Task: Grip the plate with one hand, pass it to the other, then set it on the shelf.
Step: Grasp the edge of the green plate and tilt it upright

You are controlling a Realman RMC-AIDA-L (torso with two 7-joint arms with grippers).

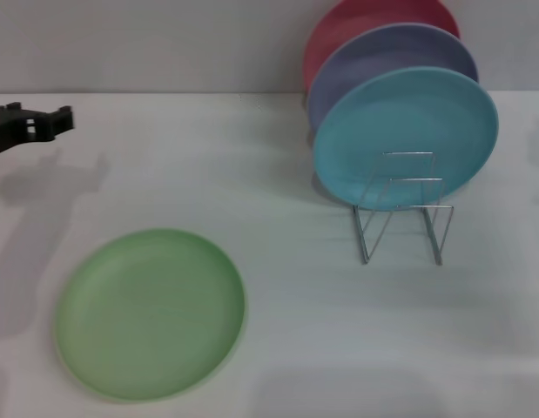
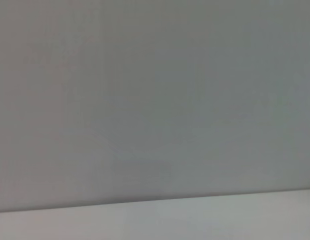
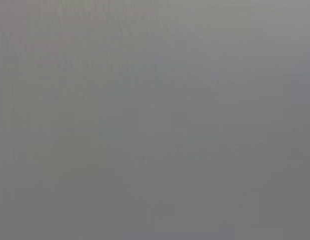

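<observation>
The light green plate point(image 1: 151, 313) lies flat on the white table, near the front left in the head view. The silver wire shelf point(image 1: 403, 213) stands at the right, its front slots bare. My left gripper point(image 1: 44, 120) hangs above the table at the far left edge, well behind the plate and apart from it; nothing is between its black fingers. My right gripper is out of view. The left wrist view shows the grey wall and a strip of white table; the right shows only blank grey surface.
Three plates stand upright in the shelf's rear slots: turquoise point(image 1: 407, 138) in front, lavender point(image 1: 387, 61) behind it, red point(image 1: 360, 26) at the back. A grey wall runs behind the white table point(image 1: 278, 287).
</observation>
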